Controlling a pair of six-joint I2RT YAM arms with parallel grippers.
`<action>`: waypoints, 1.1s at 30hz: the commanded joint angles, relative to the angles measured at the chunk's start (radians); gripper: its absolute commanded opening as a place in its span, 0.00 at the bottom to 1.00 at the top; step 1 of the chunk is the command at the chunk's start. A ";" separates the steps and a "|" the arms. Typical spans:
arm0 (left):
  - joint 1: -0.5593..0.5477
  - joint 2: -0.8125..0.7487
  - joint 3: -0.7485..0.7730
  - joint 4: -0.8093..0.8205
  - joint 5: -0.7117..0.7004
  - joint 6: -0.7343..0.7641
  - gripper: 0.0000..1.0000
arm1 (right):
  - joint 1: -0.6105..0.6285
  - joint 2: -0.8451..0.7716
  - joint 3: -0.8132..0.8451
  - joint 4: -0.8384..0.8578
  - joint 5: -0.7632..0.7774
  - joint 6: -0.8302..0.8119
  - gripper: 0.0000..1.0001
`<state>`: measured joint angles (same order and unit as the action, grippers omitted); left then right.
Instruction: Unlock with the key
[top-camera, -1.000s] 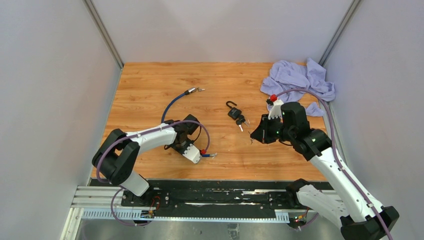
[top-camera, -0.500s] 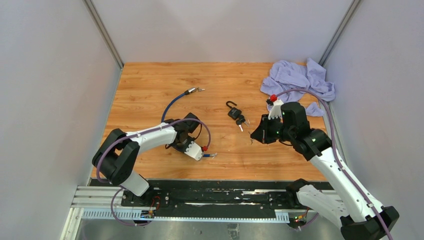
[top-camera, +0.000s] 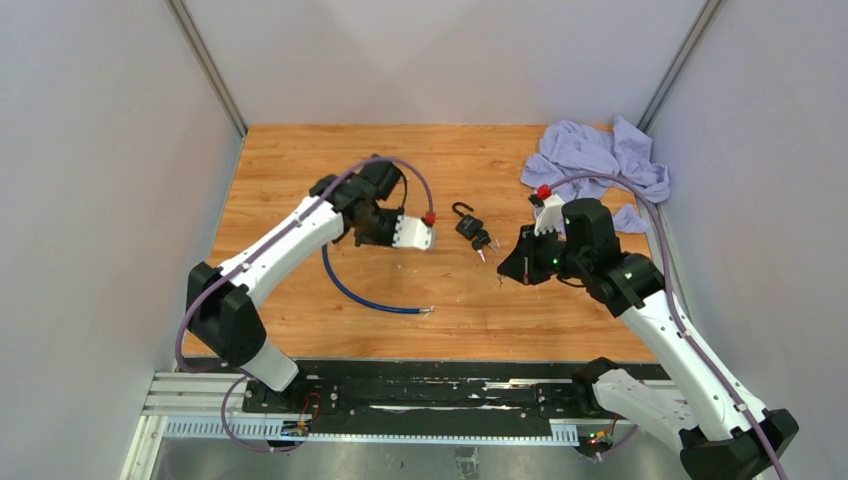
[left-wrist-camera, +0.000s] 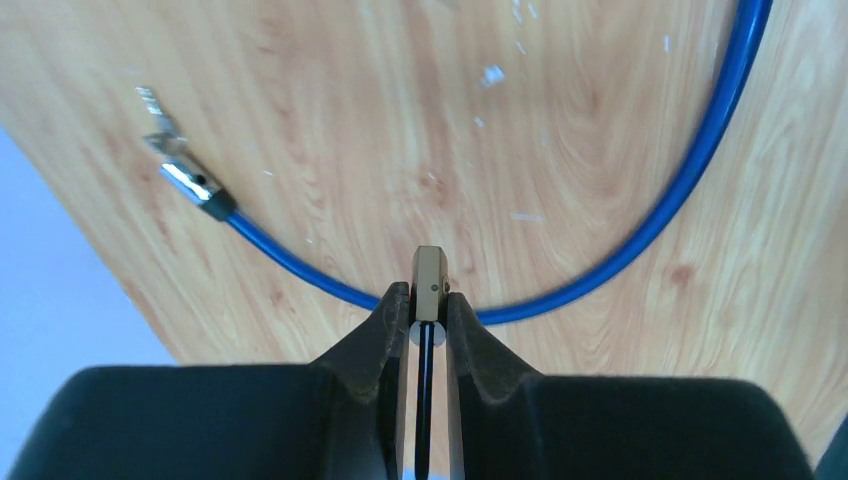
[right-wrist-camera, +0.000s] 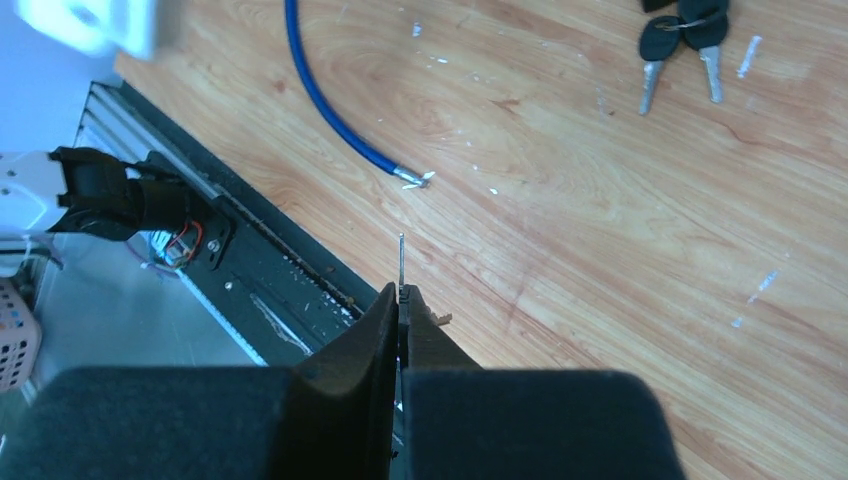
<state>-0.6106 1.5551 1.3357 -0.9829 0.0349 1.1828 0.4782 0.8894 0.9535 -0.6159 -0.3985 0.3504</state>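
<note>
Well, the padlock (top-camera: 465, 222) lies flat on the desk (top-camera: 290, 160) with its shackle pointing away from the arm bases. Two black-headed keys (top-camera: 483, 241) lie just beside it, on the side nearer the bases. My left pincer (left-wrist-camera: 428, 303) hangs above the desk just left of the padlock. Its jaws are nearly together, pinching a thin brass-tipped piece (left-wrist-camera: 430, 270), and I cannot tell what that piece is. My right pincer (right-wrist-camera: 400, 296) hovers near the padlock on its right, a little closer to the bases. Its jaws are pressed together on a fine metal sliver (right-wrist-camera: 401, 257) that sticks out past the tips; whether it is a key seen edge-on I cannot say. A blue cable (top-camera: 362, 298) curves over the desk left of the padlock, with one metal end lying toward the bases. A lilac cloth (top-camera: 596, 160) is bunched well apart from the padlock, at the far right corner.
</note>
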 joint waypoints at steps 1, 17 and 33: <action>0.087 -0.066 0.212 -0.167 0.352 -0.197 0.00 | -0.013 0.027 0.067 0.013 -0.118 -0.031 0.01; 0.195 -0.310 0.206 -0.207 1.193 -0.552 0.00 | 0.389 0.293 0.521 -0.198 -0.188 -0.239 0.01; 0.179 -0.305 0.147 -0.212 1.467 -0.446 0.00 | 0.503 0.355 0.688 -0.310 -0.192 -0.324 0.01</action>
<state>-0.4164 1.2503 1.4582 -1.1912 1.4151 0.6975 0.9543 1.2404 1.6058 -0.8749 -0.5842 0.0559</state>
